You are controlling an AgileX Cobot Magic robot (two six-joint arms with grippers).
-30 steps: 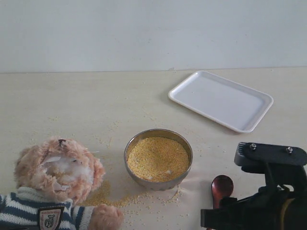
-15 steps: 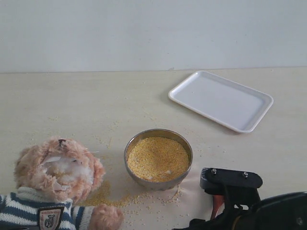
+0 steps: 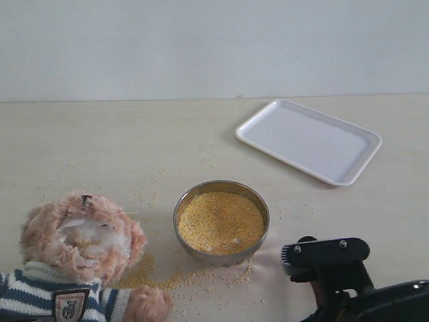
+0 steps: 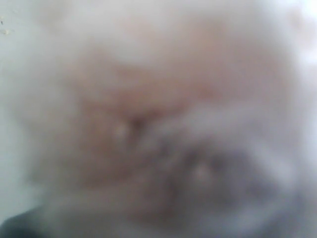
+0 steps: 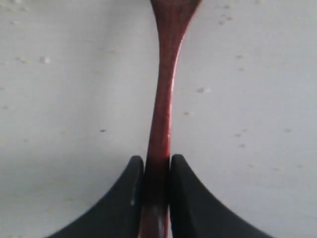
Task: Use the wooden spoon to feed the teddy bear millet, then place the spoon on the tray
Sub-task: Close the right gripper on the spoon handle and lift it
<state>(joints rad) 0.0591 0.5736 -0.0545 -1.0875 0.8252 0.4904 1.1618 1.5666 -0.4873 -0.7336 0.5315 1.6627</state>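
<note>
Spoon pickup: the right gripper (image 5: 156, 166) is clamped on the wooden spoon (image 5: 163, 84) by its handle, near the table's (image 3: 120, 141) near-right corner.
The spoon appears to be just starting to lift off the table. Next it likely needs raising further and dipping into the millet (image 3: 220, 221) by the near edge's middle, then carrying to the teddy bear (image 3: 80, 241) at the near-left corner. The tray (image 3: 308, 137) sits far right. The left gripper cannot be seen, as its view is a blur.

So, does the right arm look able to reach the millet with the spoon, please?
Probably yes: the right gripper is shut on the spoon handle beside the bowl, and nothing stands between it and the open millet.
</note>
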